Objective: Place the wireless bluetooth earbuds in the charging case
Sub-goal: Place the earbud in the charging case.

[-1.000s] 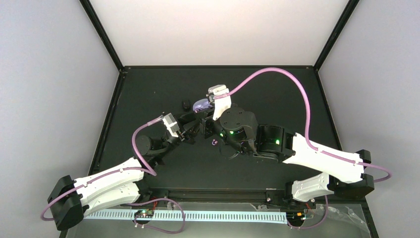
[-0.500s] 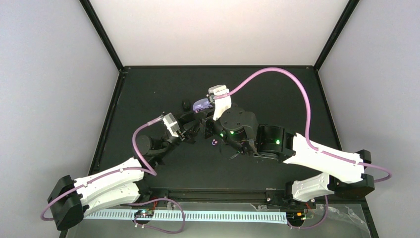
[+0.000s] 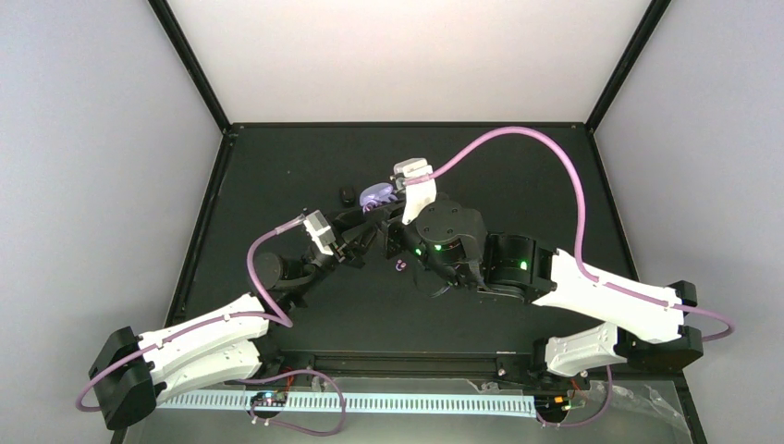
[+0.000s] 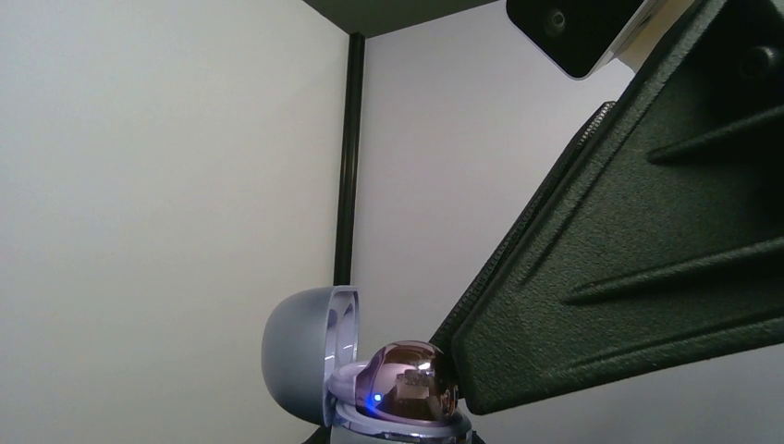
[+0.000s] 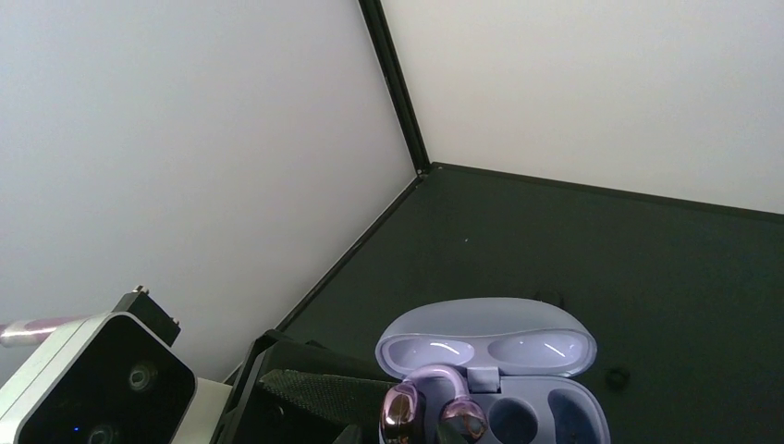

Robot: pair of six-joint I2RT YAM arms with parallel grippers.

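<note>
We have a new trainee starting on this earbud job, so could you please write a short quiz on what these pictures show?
1. True or false: the lilac case has its lid shut.
2. How many earbuds sit in the case? A) none B) one C) two
3. Fill in: the loose purple earbud lies on the black ____.

Key
1. False: the lid stands open.
2. B: one clip-shaped earbud sits in a well, and the well beside it is empty.
3. table, nearer the arm bases than the case.
</note>
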